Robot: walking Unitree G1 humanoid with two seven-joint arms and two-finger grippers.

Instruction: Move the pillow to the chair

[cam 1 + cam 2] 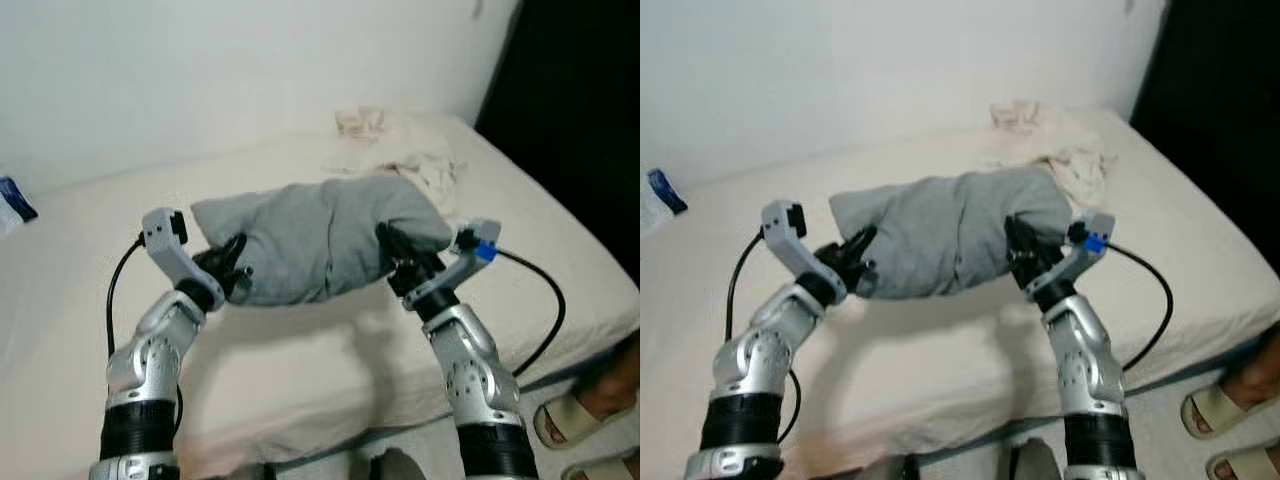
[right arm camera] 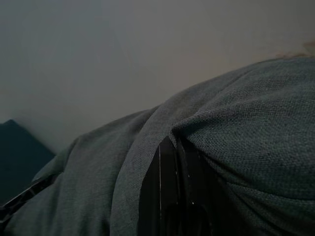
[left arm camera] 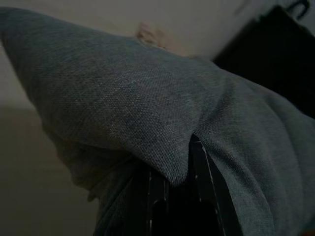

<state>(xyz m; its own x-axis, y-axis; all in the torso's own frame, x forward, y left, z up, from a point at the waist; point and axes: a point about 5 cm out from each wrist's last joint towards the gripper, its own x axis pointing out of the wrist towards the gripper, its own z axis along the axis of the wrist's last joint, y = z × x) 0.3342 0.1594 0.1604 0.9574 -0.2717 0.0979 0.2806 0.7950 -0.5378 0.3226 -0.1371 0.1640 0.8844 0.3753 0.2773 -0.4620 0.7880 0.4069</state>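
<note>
Pillow [image 1: 325, 238], grey, hangs above the bed [image 1: 300, 370], its ends pinched by the left gripper [image 1: 232, 268] and the right gripper [image 1: 400, 258], both clamped on fabric.

A bed [image 1: 80, 250] with a cream sheet stands against a plain white wall [image 1: 200, 70]. Crumpled cloth [image 1: 400, 150] lies near its far corner, beside a dark piece of furniture [image 1: 580, 110].

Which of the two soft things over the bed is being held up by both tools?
The grey pillow, pinched by the left tool and right tool; the crumpled cream cloth lies untouched.
</note>
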